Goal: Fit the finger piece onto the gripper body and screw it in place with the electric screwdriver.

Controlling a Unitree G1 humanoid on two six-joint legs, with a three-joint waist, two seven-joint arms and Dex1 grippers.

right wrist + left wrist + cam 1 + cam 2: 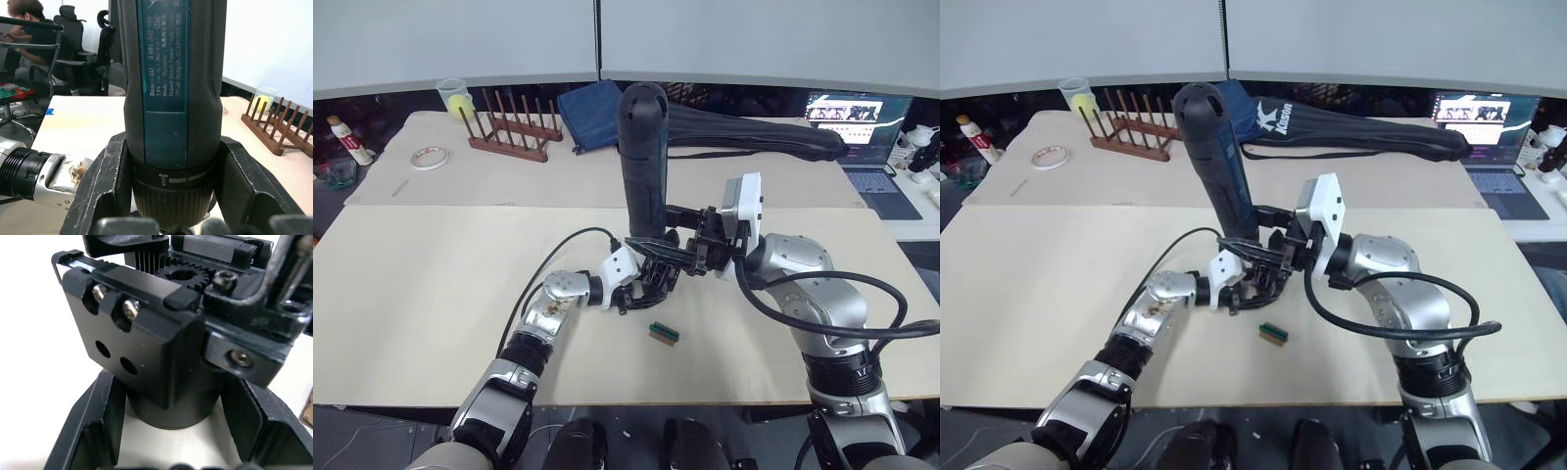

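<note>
Left gripper (1252, 286): its two black fingers (93, 431) are clamped on the round barrel base of the gripper body, one on each side, near the middle of the table.
Gripper body (146, 352): chunky black block held upright just above the table; in the left wrist view two silver screws (131, 309) sit along its top edge, two empty holes show below them, and a toothed gear shows at the top.
Finger piece (658, 251): not clearly made out among the black parts; whether it is fully seated cannot be told.
Right gripper (171, 196): fingers (105, 183) pressed against both sides of the electric screwdriver near its collar.
Electric screwdriver (642, 157): thick black and teal cylinder standing nearly upright, its lower end down at the gripper body; the bit is hidden among the black parts.
Green block (663, 334): small, flat on the table just in front of the two grippers, apart from them.
Table (431, 294): pale surface.
Far side: a wooden peg rack (509, 132), a roll of tape (429, 158), a cup (453, 96) with something yellow in it, a long black zipped bag (1361, 132) and a laptop (867, 137).
Background: a person (29, 29) seated at a desk among office chairs in the right wrist view.
</note>
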